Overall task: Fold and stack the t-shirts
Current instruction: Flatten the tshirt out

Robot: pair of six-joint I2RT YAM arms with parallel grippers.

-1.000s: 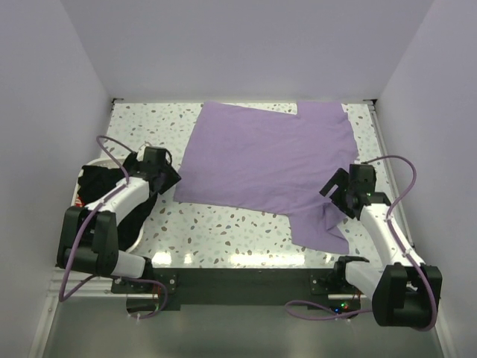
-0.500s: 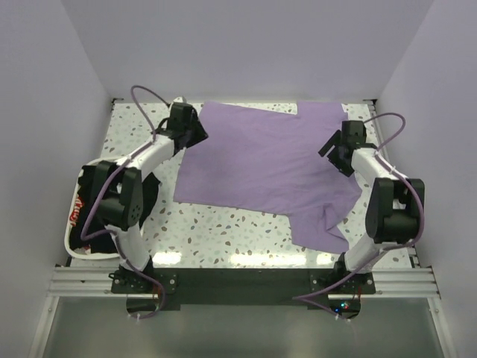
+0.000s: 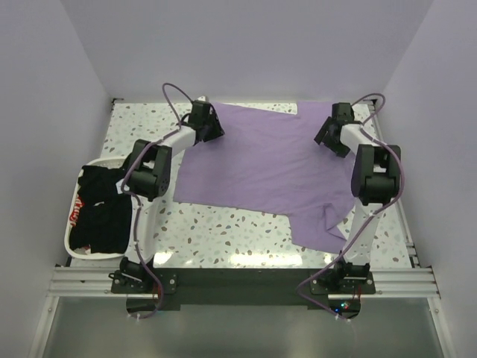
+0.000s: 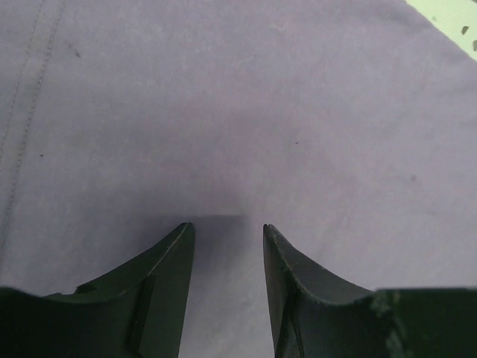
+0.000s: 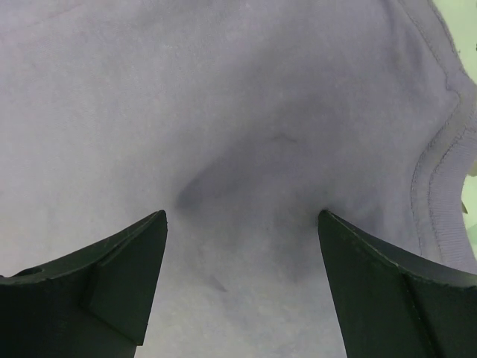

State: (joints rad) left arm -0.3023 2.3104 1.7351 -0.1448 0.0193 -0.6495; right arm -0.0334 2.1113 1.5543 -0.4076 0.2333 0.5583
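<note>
- From the top camera I see the lavender t-shirt (image 3: 268, 168) spread open on the far half of the speckled table (image 3: 223, 224). One loose flap trails toward the near right.
- Only that view shows the black t-shirts (image 3: 100, 216). They lie heaped in the white tray (image 3: 64, 235) at the left edge, well apart from the lavender one. A bit of red-and-white print (image 3: 77, 212) peeks out on the tray's left side.
- The overhead puts the left gripper (image 3: 207, 125) at the shirt's far left corner and the right gripper (image 3: 328, 136) near its far right edge. From up there I cannot read either claw.
- The left wrist camera settles it for that side. The claw is released, with a narrow gap between the fingers (image 4: 175, 261) and flat purple cloth visible through it. Nothing is pinched.
- That view also picks up a double line of stitching (image 4: 30, 104) running down the left, and a sliver of table at the top right corner.
- The right wrist camera shows that claw spread wide and holding nothing. A dark pucker (image 5: 197, 190) in the cloth sits between its fingers.
- It also catches the ribbed collar (image 5: 436, 175) curving along the right, which the overhead is too coarse to show.
- I cannot tell from either wrist view whether the fingertips are pressing on the fabric or just above it.
</note>
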